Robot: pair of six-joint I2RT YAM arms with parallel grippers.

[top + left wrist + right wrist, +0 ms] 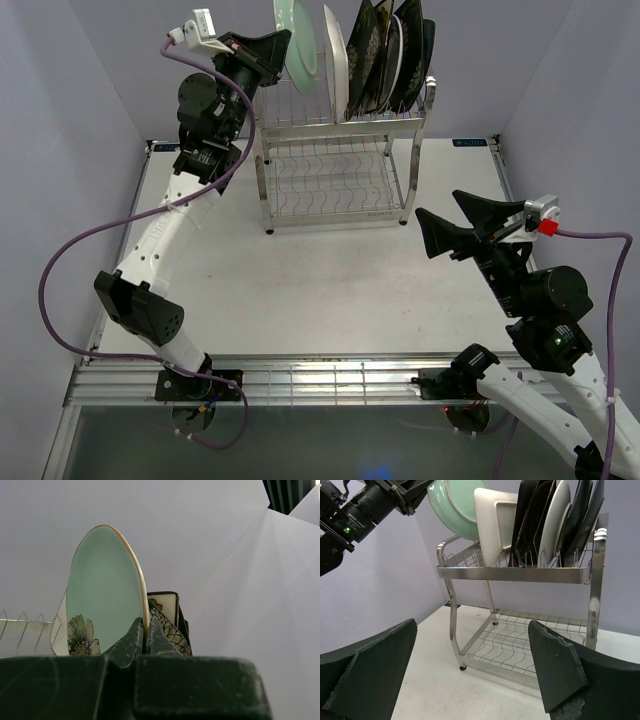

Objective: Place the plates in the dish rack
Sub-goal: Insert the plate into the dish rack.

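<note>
My left gripper [275, 55] is shut on the rim of the pale green round plate [298, 45] and holds it tilted over the left end of the dish rack's [335, 160] top tier. In the left wrist view the jaws [145, 630] pinch the plate's [102, 590] edge, and a daisy print [80, 635] shows low on the plate's face. A white rectangular plate [337, 65] and several dark plates [385, 55] stand upright in the top tier. My right gripper [455, 225] is open and empty above the table, right of the rack, and faces it [515, 572].
The rack's lower tier [520, 640] holds nothing. Purple cables run along both arms, one of them [60, 270] looping left of the left arm. The table's metal front rail [320, 380] lies near the arm bases. Grey walls close in on three sides.
</note>
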